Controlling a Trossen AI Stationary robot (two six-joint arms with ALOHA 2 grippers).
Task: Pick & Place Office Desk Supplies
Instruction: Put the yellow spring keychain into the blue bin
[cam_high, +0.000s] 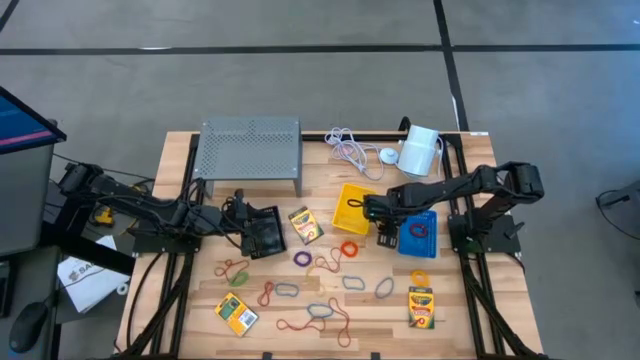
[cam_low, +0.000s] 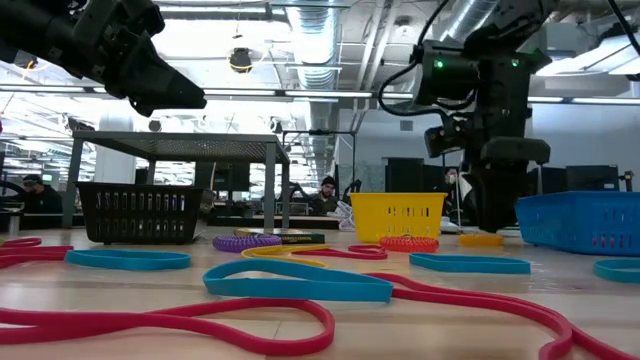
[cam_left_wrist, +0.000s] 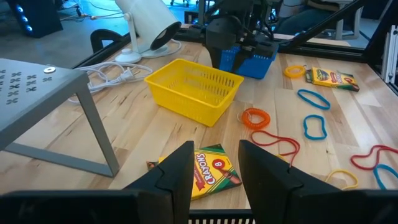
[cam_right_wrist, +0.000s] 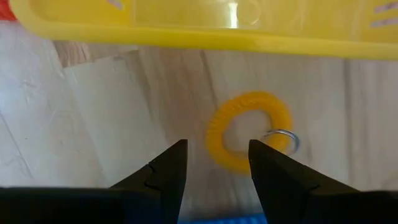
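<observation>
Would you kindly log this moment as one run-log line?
right gripper: open above yellow coil ring | left gripper: open above black basket

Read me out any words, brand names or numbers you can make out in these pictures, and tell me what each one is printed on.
"CRAYONS": on the crayon box just ahead of the left gripper.
"8": on that same box, beside the word.
Crayon box by the yellow coil: printed, but too small to read.
One more crayon box in the high view: too small to read.
White paper off the table's left edge: dark lettering, unreadable.
</observation>
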